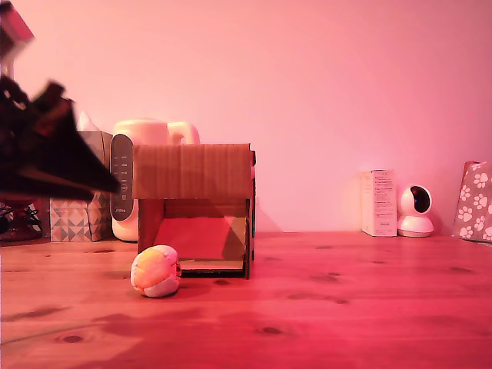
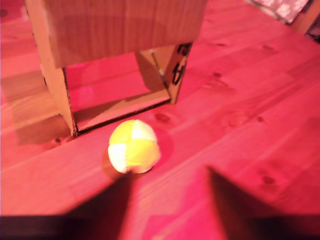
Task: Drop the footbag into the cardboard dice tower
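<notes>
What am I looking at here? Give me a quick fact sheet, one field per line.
Surface: wooden table
Ball: footbag resting on the table, just in front of the tower's opening
Tower: cardboard dice tower, upright, sloped ramp visible inside
Tool: tool open, empty, above the table, short of the footbag
Background: tissue box, white camera

Open wooden tabletop (image 1: 346, 307) ahead of and to the exterior view's right of the footbag (image 1: 156, 270); cardboard dice tower (image 1: 196, 207) just behind it, kettle (image 1: 146, 173) and tissue box (image 1: 77, 207) crowding the rear.
</notes>
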`<state>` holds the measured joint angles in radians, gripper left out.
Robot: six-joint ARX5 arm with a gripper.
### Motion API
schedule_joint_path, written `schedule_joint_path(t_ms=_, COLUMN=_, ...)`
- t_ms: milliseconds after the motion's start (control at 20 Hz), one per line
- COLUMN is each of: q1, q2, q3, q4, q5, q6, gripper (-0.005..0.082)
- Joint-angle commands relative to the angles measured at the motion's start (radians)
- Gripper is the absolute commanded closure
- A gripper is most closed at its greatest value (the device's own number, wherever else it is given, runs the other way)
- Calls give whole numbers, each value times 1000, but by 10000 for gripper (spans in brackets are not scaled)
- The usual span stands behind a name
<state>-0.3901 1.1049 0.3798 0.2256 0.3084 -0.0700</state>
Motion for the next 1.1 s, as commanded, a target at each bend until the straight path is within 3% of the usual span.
schedule_joint_path(t_ms=0, q1=2, q2=37, q3=-5, q4=54, q5=-3, q6=15, gripper=39)
schedule_joint_path(t_ms=200, q1=1, q2=151, q3=-5, q4=193, q5=-3, q6=45, gripper=39)
schedule_joint_path(t_ms=550, q1=1, q2=394, q3=0, q4=477, q5=-3, q6=52, gripper=39)
schedule_joint_path(t_ms=1050, q1=1, q2=670, q3=134, q4=558, q5=-3, q6=54, gripper=39)
